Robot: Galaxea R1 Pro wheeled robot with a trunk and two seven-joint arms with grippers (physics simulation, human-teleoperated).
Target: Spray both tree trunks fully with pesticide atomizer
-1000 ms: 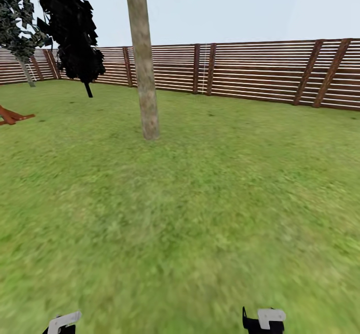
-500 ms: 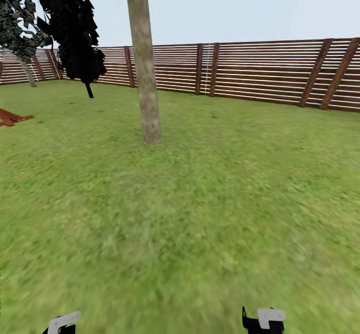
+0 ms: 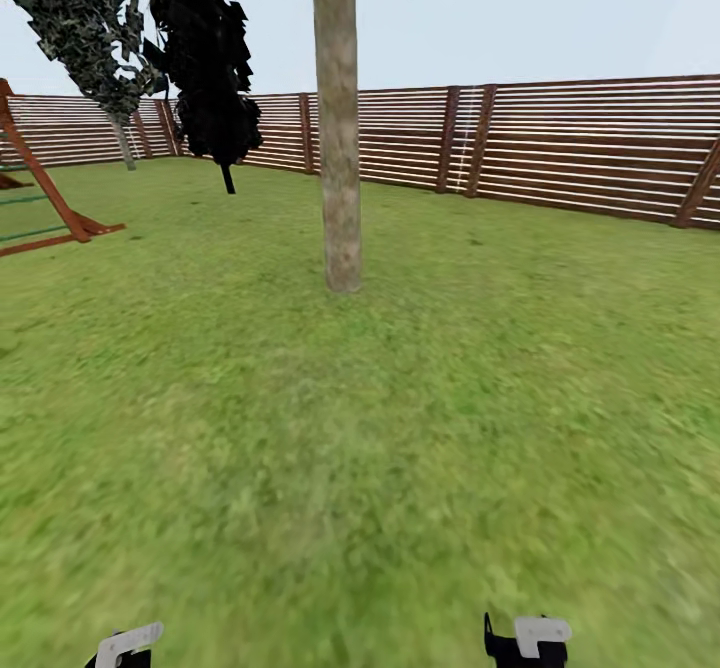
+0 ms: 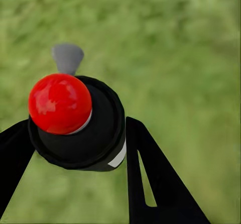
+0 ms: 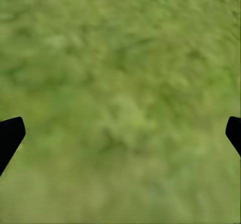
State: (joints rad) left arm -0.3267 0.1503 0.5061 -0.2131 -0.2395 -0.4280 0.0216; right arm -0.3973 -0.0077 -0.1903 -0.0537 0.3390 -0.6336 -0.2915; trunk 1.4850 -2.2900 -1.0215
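A tree trunk (image 3: pixel 340 148), thick and mottled grey-tan, rises from the grass floor (image 3: pixel 400 448) ahead and slightly left of centre in the head view. My left gripper (image 4: pixel 75 133) is shut on the pesticide atomizer (image 4: pixel 80 128), a black body with a red ball top and a grey nozzle, held above the grass. At the head view's bottom edge show parts of the left gripper (image 3: pixel 125 643) and the right gripper (image 3: pixel 530 640). In the right wrist view my right gripper (image 5: pixel 120 133) is open over bare grass, with nothing between its fingertips.
A brown slatted fence (image 3: pixel 580 158) rings the lawn at the back. A dark leafy tree (image 3: pixel 205 58) and a paler one (image 3: pixel 85 18) stand far left. An orange wooden frame (image 3: pixel 50 203) stands at the left edge. Open grass lies between me and the trunk.
The whole head view has shifted: the camera turned left, so the trunk and fence sit further right and the orange frame shows more. Both grippers hold the same pose.
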